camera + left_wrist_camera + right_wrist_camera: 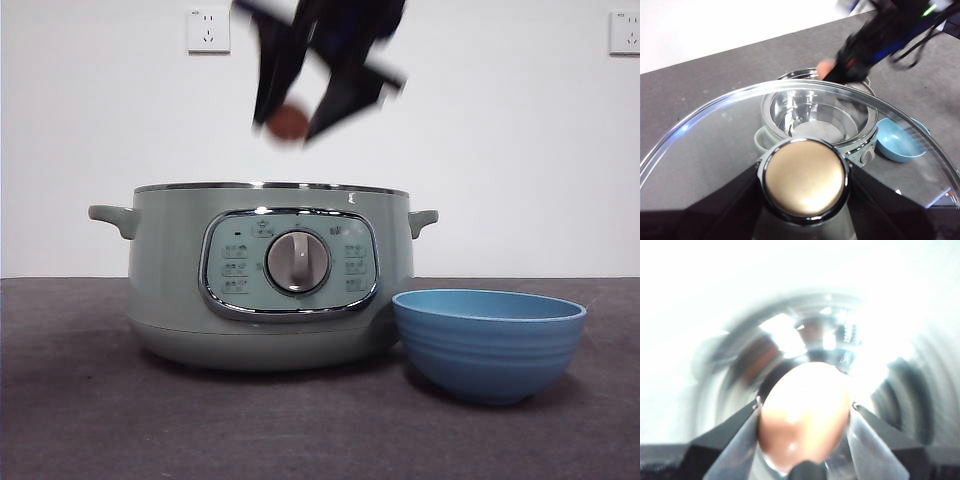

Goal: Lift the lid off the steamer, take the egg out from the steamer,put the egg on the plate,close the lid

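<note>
One brown egg (288, 122) sits pinched between the right gripper (290, 125) jaws, above the open steamer (270, 275). One blue bowl (488, 343) stands just beside the steamer on the surface (80, 420). The left gripper (805, 180) clamps the knob of the one glass lid (715, 130), held up clear of the steamer.

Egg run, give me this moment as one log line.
right gripper: shut on egg, above open steamer | left gripper: holding lid | plate: empty
</note>
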You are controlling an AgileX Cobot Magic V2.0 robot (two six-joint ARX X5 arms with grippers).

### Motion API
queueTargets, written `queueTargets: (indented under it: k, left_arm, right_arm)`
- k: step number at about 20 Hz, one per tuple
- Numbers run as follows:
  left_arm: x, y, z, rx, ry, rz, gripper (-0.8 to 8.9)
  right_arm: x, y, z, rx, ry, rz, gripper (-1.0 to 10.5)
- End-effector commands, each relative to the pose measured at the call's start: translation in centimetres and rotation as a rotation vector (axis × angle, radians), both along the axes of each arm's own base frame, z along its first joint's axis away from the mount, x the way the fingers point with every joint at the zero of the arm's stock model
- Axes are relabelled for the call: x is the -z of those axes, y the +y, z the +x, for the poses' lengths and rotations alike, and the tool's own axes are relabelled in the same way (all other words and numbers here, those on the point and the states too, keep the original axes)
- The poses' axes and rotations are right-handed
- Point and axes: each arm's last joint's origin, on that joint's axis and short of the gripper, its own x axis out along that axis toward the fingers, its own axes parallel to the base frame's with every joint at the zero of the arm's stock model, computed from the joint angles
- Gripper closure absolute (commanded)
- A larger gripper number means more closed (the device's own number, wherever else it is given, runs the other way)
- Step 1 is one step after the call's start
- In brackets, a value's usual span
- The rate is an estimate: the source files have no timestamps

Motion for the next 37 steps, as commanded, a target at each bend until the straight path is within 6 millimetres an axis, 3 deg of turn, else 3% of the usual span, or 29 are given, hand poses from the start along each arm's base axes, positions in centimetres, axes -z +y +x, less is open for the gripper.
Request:
queueTargets:
  k: [1, 4, 6, 9, 12, 18, 22, 29, 37]
  left_arm:
    - [-1.1, 0.2, -0.4, 0.003, -0.075, -0.040, 8.22]
    - [-1.1, 0.2, -0.4, 0.003, -0.076, -0.041, 8.22]
    - [-1.1, 0.2, -0.4, 0.003, -0.076, -0.041, 8.22]
    - [-1.1, 0.2, -0.4, 0.003, -0.077, -0.041, 8.22]
    - [-1.1, 0.2, -0.4, 0.003, -0.076, -0.041, 8.22]
    - [-1.0, 0.2, -0.4, 0.004, -0.074, -0.041, 8.22]
    - [-1.0, 0.2, -0.4, 0.005, -0.069, -0.039, 8.22]
    - [-1.0, 0.2, -0.4, 0.005, -0.065, -0.040, 8.22]
    - [-0.9, 0.2, -0.4, 0.005, -0.062, -0.039, 8.22]
  right_arm:
    - [-3.0, -2.4, -2.8, -0.034, -0.030, -0.043, 9.6]
    - [-5.8, -6.2, -6.3, 0.021, -0.046, -0.149, 9.6]
    - [-5.8, -7.7, -7.2, 0.038, -0.029, -0.164, 9.6]
    - [-3.6, -9.6, -7.9, 0.079, 0.008, -0.188, 9.6]
    - [0.6, -10.8, -8.1, 0.109, 0.055, -0.211, 9.6]
    - [7.7, -10.7, -7.7, 0.098, 0.107, -0.183, 9.6]
    - [11.1, -10.5, -7.4, 0.098, 0.147, -0.211, 9.6]
    - [14.9, -10.0, -6.6, 0.094, 0.199, -0.248, 9.6]
    - [17.4, -9.3, -5.7, 0.089, 0.251, -0.282, 9.6]
